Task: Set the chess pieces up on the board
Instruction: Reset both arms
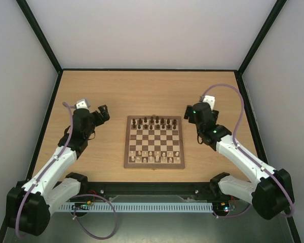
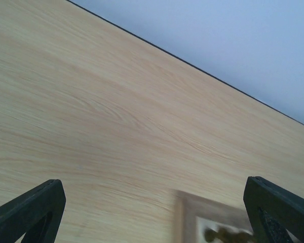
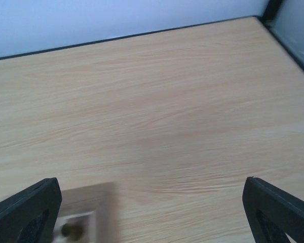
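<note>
Left gripper: top view, jaws spread, nothing between them, held over the bare tabletop well left of the board. Right gripper: jaws spread and empty too, near the board's far right corner. Board: centred on the tabletop between the two arms, square to its edges. Chess pieces: dark, standing along the board's far rows; pale pieces along the near rows. Left wrist view: two black fingers at the lower corners, wide apart, only wood grain between; blurred board corner at the bottom, several indistinct dark pieces on it. Right wrist view: fingers equally wide apart, empty; blurred board corner at lower left, one small piece, colour not readable.
</note>
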{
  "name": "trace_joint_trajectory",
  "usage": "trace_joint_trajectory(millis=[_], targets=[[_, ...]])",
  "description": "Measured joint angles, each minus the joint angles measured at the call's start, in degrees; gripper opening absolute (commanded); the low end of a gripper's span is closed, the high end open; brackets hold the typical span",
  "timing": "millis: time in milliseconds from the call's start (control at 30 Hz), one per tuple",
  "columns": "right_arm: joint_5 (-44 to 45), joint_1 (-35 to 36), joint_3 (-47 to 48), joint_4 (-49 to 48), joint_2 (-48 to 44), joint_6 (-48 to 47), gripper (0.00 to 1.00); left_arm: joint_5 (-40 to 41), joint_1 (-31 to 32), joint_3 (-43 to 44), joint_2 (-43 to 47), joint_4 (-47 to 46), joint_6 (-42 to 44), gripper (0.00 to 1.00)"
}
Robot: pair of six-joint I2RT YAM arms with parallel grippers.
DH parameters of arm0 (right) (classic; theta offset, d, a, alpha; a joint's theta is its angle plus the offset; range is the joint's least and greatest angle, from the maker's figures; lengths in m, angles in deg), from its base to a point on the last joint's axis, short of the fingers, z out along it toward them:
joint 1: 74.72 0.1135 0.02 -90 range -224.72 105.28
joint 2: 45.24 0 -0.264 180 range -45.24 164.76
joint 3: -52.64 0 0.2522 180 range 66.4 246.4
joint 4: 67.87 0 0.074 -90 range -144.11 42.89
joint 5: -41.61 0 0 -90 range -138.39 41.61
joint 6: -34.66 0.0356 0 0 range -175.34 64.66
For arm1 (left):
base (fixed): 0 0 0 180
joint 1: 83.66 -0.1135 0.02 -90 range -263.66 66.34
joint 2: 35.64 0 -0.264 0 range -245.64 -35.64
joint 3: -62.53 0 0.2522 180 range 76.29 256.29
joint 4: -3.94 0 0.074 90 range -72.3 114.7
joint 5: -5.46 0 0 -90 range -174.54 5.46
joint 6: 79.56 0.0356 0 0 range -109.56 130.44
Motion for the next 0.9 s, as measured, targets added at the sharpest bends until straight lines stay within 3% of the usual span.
trace_joint_trajectory(millis=[267, 700, 900], targets=[[3.17, -13.99, -18.47, -22.49, -5.09, -3.98, 0.99, 16.70, -1.29, -7.74, -6.82, -16.33, 9.20, 0.99], [5.27, -21.46, -23.43, -45.22, 16.04, -5.53, 0.99, 18.78, -9.51, -11.32, -17.22, -34.51, 18.97, 0.99], [5.25, -23.10, -24.11, -51.87, 20.57, -6.54, 0.99, 17.20, -12.37, -15.04, -24.79, -45.00, 21.55, 1.00]])
